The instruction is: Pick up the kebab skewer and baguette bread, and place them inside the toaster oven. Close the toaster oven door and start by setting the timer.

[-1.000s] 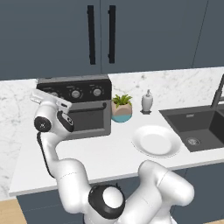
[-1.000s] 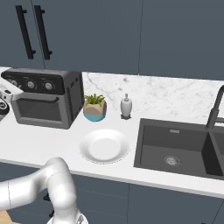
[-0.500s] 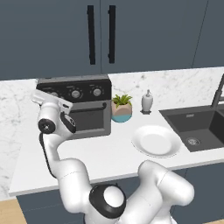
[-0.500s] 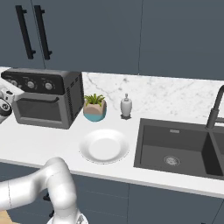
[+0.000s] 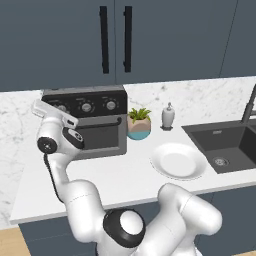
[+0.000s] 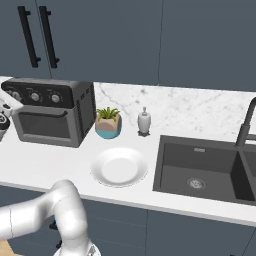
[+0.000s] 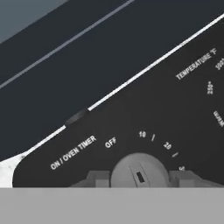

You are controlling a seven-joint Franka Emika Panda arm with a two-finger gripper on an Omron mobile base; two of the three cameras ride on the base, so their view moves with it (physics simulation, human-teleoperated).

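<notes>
The toaster oven (image 5: 98, 131) (image 6: 56, 119) stands on the counter with its door (image 5: 102, 136) closed. My gripper (image 7: 139, 176) is at the left end of the black control panel (image 7: 175, 113). Its fingertips (image 7: 99, 177) sit tight against both sides of the silver timer knob (image 7: 139, 168), under the "ON / OVEN TIMER" marks. In the left base view the hand (image 5: 56, 113) covers that knob, and the other two knobs (image 5: 86, 106) show beside it. The kebab skewer and baguette bread are hidden.
A potted plant (image 5: 139, 123) and a white soap bottle (image 5: 168, 116) stand right of the oven. A white plate (image 5: 177, 161) lies near the counter's front edge. The dark sink (image 6: 205, 167) with its faucet (image 6: 247, 122) is at the far right. Dark cabinets hang above.
The hand has lifted a little toward the left end of the control panel and its fingers have drawn in around the knob. The oven and the other things have not moved.
</notes>
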